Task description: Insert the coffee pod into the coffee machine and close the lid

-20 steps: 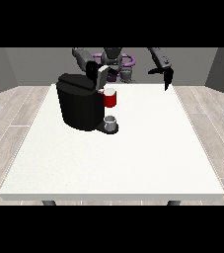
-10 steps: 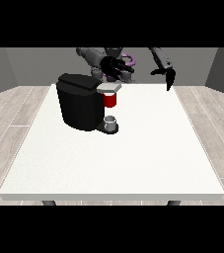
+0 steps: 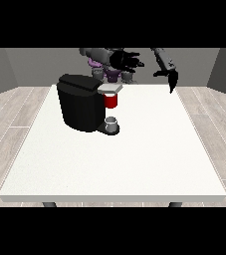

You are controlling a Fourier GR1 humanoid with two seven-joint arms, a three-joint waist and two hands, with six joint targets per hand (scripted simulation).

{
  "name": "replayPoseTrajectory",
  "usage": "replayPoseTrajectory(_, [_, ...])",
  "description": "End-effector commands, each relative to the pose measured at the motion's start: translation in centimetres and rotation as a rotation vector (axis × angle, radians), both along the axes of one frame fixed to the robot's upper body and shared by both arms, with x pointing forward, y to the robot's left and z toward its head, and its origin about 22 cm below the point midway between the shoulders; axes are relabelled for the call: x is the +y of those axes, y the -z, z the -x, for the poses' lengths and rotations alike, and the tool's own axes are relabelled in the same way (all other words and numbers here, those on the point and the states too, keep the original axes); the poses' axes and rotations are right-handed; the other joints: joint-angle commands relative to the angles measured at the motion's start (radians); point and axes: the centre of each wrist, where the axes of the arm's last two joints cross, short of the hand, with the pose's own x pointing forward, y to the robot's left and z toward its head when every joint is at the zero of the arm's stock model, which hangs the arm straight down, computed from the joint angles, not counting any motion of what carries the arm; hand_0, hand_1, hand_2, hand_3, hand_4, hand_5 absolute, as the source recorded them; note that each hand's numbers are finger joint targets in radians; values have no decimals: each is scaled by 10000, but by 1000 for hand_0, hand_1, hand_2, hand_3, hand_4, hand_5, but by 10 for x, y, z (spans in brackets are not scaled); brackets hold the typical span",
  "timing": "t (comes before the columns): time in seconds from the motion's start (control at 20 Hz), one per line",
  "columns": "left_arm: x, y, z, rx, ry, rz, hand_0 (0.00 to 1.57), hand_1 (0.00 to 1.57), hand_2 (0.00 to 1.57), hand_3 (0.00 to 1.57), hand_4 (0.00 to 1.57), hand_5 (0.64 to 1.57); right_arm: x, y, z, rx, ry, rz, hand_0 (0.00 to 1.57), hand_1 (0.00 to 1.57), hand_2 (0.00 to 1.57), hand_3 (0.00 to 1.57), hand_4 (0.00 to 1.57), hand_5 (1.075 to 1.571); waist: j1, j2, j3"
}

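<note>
A black coffee machine (image 3: 79,102) stands on the white table (image 3: 134,159) at the left of the middle. Its grey lid (image 3: 111,88) lies flat over the red pod holder (image 3: 111,100). A small grey cup (image 3: 112,123) stands on the machine's base under the holder. No loose coffee pod shows. The hand at the view's left (image 3: 125,60) is raised above and behind the lid, apart from it, with its fingers spread towards the right. The hand at the view's right (image 3: 170,78) hangs over the table's far right edge, fingers pointing down, holding nothing.
The robot's torso (image 3: 109,67) stands behind the table's far edge. Wooden floor (image 3: 10,109) surrounds the table on both sides.
The lid has come down flat over the red holder. The hand at the view's left has lifted up and away from the lid. The hand at the view's right has barely moved.
</note>
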Motion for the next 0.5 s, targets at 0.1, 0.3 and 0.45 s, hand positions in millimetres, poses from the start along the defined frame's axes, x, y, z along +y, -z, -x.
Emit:
replayPoseTrajectory(0.1, [-9, 9, 5, -56, 446, 134, 0, 0, 0, 0, 400, 1571, 11, 22, 12, 256, -753, 150, 0, 0, 0, 0, 473, 1571, 379, -216, 2])
replayPoseTrajectory(0.3, [-20, 22, 11, 79, 394, 121, 0, 0, 0, 0, 270, 1571, 20, 44, 32, 254, -2468, 257, 0, 0, 0, 0, 507, 1571, 125, -150, 3])
replayPoseTrajectory(0.45, [-20, 36, 27, 521, 568, 107, 0, 0, 0, 0, 168, 1571, 17, 105, 75, 1097, -3218, -287, 0, 0, 0, 0, 461, 1571, 204, -635, 9])
